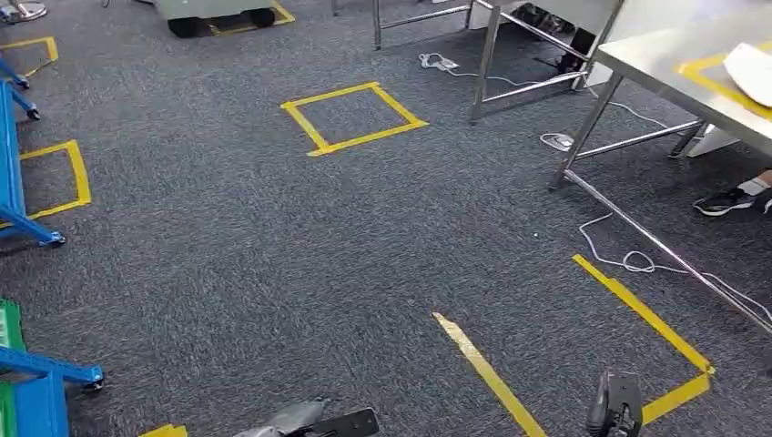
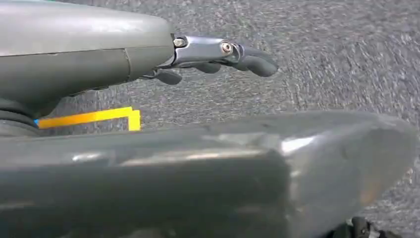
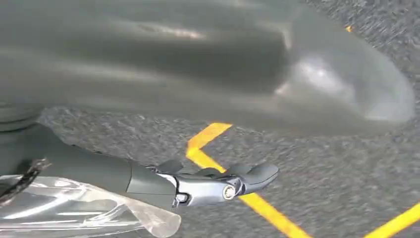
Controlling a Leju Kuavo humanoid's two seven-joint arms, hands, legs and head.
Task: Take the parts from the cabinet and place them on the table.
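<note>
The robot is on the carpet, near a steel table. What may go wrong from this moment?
1. A white cable lies in loops on the carpet beside the table. A foot may catch on it during the approach.
2. A person's shoe is under the table, so a close step may hit it.
3. Clear plastic sits by the right hand, whose fingers look stretched out. If that is a held part, it may slip.

Steel table (image 1: 655, 64), white part (image 1: 751, 73) on top
</note>
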